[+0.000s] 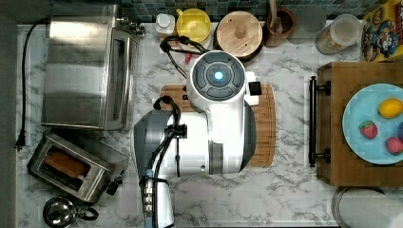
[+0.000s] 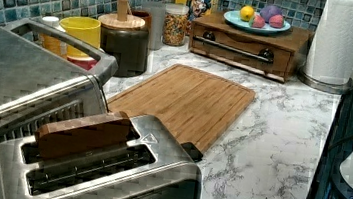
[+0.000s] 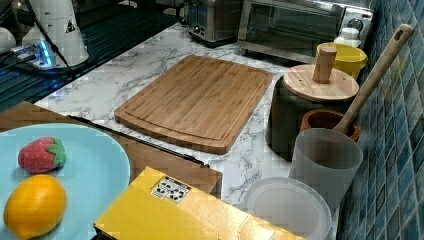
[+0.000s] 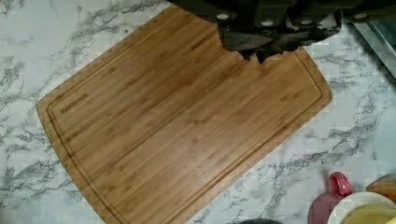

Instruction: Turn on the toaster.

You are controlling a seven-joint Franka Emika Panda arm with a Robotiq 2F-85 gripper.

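Observation:
The toaster (image 1: 71,166) is a small brushed-steel box at the top view's lower left, with brown bread (image 1: 66,164) in its slot and a black lever (image 1: 114,185) at its end. In the left view the toaster (image 2: 106,172) fills the foreground, its bread (image 2: 85,134) standing up and its lever (image 2: 192,151) at the end toward the board. In the right view the toaster (image 3: 212,17) is far back. My gripper (image 4: 259,55) hangs above the bamboo cutting board (image 4: 177,121), shut with nothing in it, well away from the toaster.
A large steel toaster oven (image 1: 88,66) stands beside the toaster. A metal cup (image 1: 59,211) sits by the toaster's near end. Jars and a yellow container (image 1: 193,23) line the back. A wooden drawer box (image 1: 332,123) carries a plate of fruit.

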